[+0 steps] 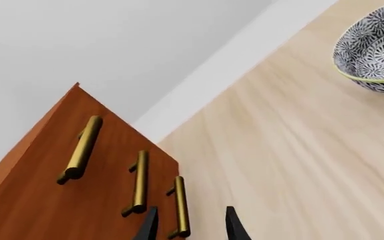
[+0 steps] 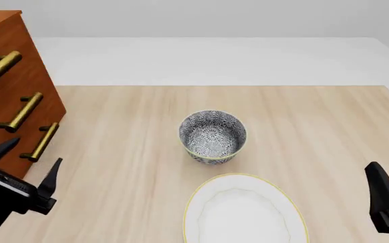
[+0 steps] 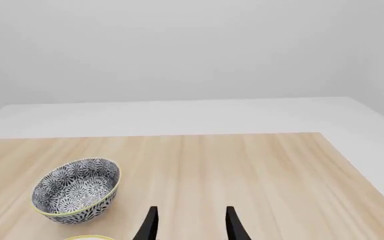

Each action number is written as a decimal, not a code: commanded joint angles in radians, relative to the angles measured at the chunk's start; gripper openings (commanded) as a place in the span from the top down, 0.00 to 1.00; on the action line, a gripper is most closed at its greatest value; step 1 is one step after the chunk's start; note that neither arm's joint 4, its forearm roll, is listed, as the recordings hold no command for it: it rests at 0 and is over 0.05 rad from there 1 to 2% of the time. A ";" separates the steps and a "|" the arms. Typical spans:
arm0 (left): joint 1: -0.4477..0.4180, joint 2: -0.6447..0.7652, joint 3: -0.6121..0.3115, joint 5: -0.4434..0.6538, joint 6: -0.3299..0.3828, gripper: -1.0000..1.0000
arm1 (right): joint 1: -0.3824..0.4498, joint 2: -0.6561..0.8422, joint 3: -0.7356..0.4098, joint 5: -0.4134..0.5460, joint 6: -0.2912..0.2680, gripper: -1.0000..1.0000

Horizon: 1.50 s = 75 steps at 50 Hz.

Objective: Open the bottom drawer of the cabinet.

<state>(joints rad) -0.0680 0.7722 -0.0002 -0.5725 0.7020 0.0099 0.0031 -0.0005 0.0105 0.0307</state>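
Black fingers of the left end effector (image 2: 32, 164) hang spread and empty at the front view's 8 o'clock, just short of the bottom drawer (image 2: 29, 152), which sits shut in the cabinet (image 2: 12, 76) at 10 o'clock on the worktop (image 2: 316, 126). Opposite, at 4 o'clock, the right end effector (image 3: 190, 225) is likewise parted, holding nothing. Centrally stands a patterned bowl (image 2: 212, 136), with a white plate (image 2: 245, 210) at 6 o'clock.

Patterned bowl (image 3: 76, 189) on wooden table (image 3: 245, 170)

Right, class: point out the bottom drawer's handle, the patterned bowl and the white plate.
bottom drawer handle (image 2: 43, 142), front view, middle of the brass bar
patterned bowl (image 2: 212, 137), front view, inside wall
white plate (image 2: 248, 215), front view, bare centre
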 commanded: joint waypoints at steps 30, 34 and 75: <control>0.073 0.731 0.000 -0.632 0.075 0.00 | 0.004 -0.002 0.000 0.006 0.005 0.00; 0.089 0.743 0.000 -0.644 0.088 0.00 | 0.002 -0.002 0.000 0.007 0.007 0.00; 0.171 0.834 -0.039 -0.647 0.227 0.00 | -0.014 -0.002 0.000 0.017 0.016 0.00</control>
<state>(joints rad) 0.0897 1.5667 -0.0149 -1.2185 0.9003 -0.0008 0.0014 -0.0001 0.0244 0.0450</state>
